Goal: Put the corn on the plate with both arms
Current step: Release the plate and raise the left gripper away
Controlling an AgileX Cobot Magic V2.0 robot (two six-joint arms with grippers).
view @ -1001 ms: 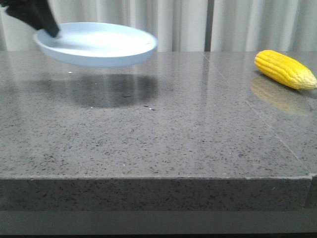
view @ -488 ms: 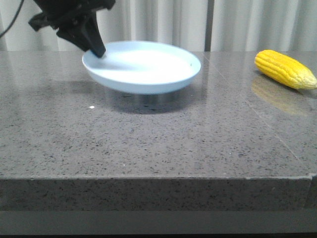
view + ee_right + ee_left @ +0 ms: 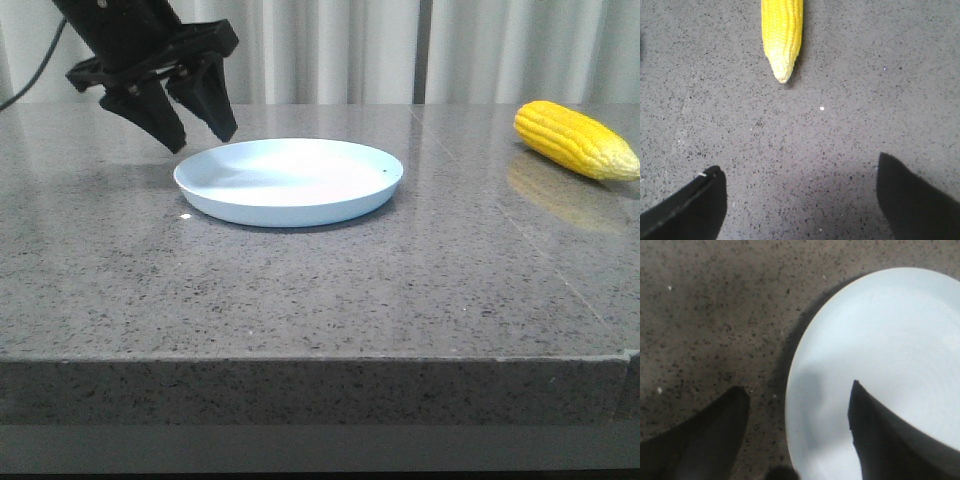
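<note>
The pale blue-white plate [image 3: 290, 180] lies flat on the grey stone table, left of the middle. My left gripper [image 3: 200, 138] is open just above the plate's left rim, touching nothing. In the left wrist view its jaws [image 3: 797, 390] stand either side of the plate's rim [image 3: 880, 345], one over the table and one over the plate. The yellow corn [image 3: 575, 139] lies on the table at the far right. In the right wrist view the corn [image 3: 782, 35] points its pale tip toward my right gripper [image 3: 800, 170], which is open, empty, and well short of it.
The table's front edge [image 3: 320, 358] runs across the front view. A curtain hangs behind the table. A seam in the stone runs between the plate and the corn.
The left gripper carried the plate right and down, set it on the table and opened. The corn has not moved.
</note>
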